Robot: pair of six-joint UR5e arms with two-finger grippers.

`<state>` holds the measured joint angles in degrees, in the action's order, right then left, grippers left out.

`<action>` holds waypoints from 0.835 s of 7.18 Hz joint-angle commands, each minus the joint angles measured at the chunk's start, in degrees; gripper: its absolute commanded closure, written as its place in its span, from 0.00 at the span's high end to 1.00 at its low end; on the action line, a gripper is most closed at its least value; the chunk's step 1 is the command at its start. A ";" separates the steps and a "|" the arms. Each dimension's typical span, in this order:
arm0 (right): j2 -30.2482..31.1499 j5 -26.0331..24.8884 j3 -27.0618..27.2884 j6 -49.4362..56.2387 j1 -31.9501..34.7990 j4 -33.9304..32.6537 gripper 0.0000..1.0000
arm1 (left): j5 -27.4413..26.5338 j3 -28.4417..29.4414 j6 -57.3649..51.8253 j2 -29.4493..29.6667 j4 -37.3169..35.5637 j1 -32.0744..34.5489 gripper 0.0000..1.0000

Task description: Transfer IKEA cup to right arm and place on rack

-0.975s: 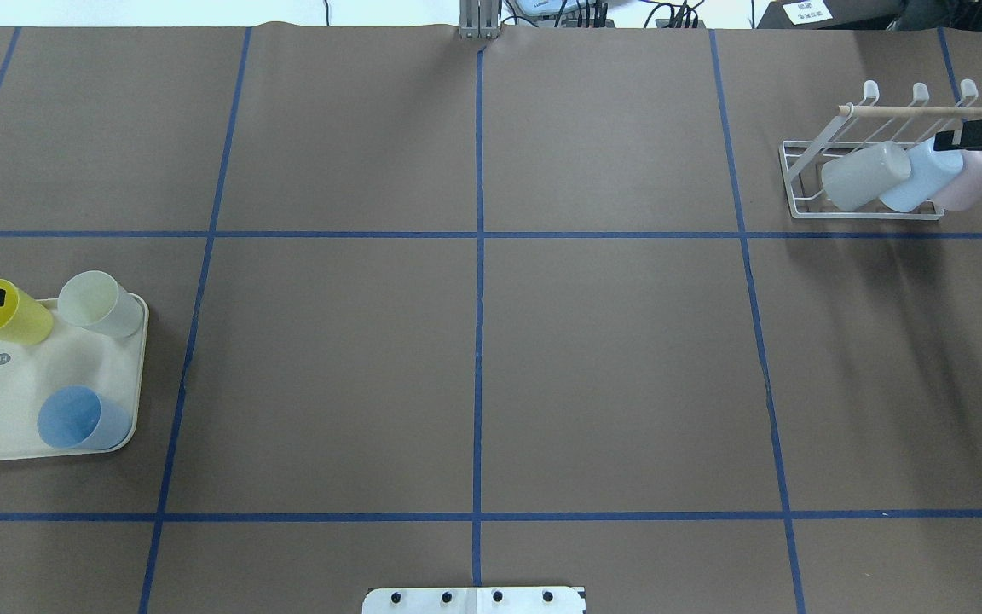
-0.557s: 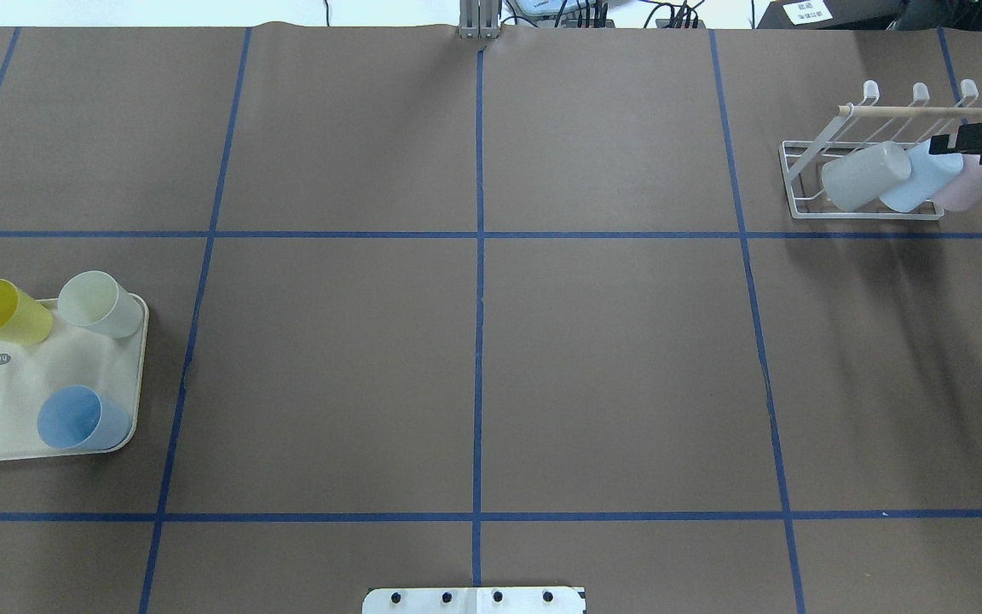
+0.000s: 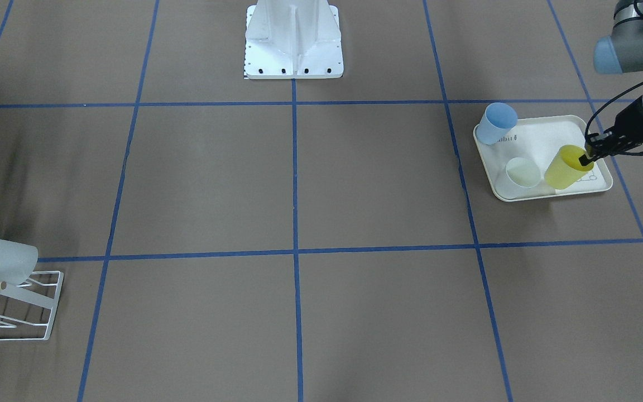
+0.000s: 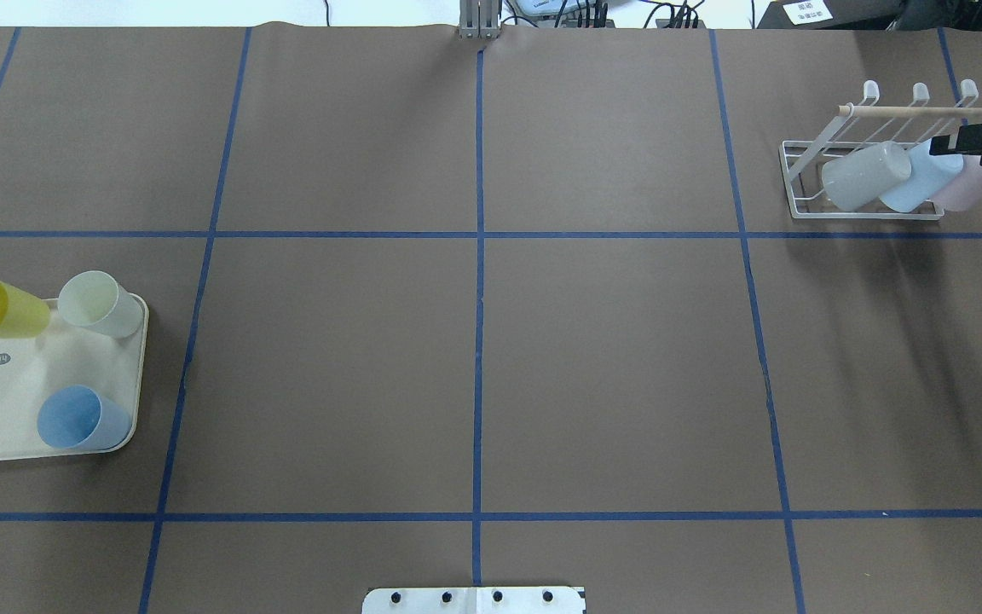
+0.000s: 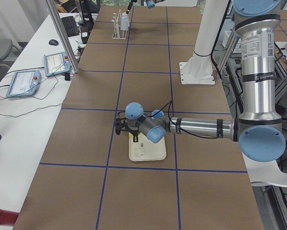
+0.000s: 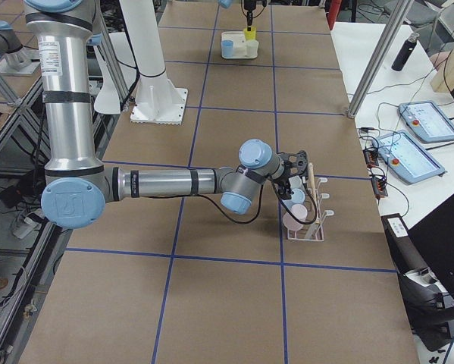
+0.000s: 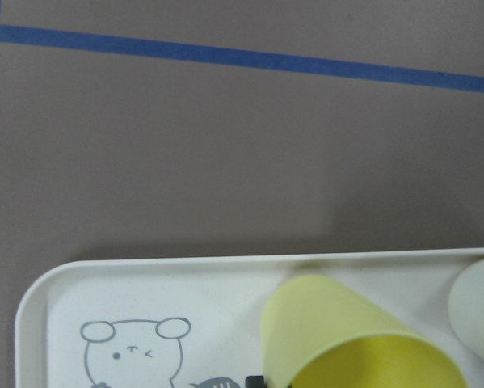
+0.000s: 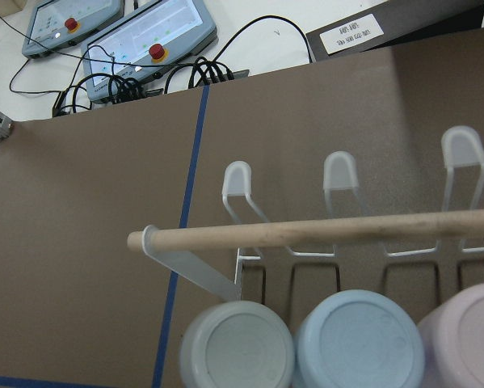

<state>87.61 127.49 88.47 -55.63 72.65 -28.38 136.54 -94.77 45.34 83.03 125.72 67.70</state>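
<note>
The left gripper (image 3: 585,159) pinches the yellow cup (image 3: 564,168) by its rim, one finger inside and one outside, with the cup tilted over the tray (image 3: 545,137) below. Lift straight and slowly, clearing the pale cup (image 3: 523,172) just beside. Far across, the right gripper (image 4: 947,142) hovers at the rack (image 4: 900,111) — wide open.

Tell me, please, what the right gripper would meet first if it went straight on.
Probably an upturned cup base on the rack: the right gripper hangs over the light blue cup and pink cup; which one is unclear.
</note>
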 commanded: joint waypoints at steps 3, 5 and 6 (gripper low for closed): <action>-2.88 -0.05 4.32 -12.87 -4.25 0.08 0.98 | 5.14 -8.30 16.06 2.81 1.36 8.51 0.00; -4.64 0.04 10.98 -25.77 -8.12 0.08 0.98 | 6.80 -10.87 31.57 6.95 10.11 5.89 0.00; -5.43 0.04 14.94 -33.33 -9.53 0.08 0.98 | 5.86 -10.61 42.44 10.98 15.99 1.34 0.00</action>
<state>83.21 127.50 98.75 -79.93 65.17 -28.30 142.60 -105.12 75.64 89.96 135.27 73.23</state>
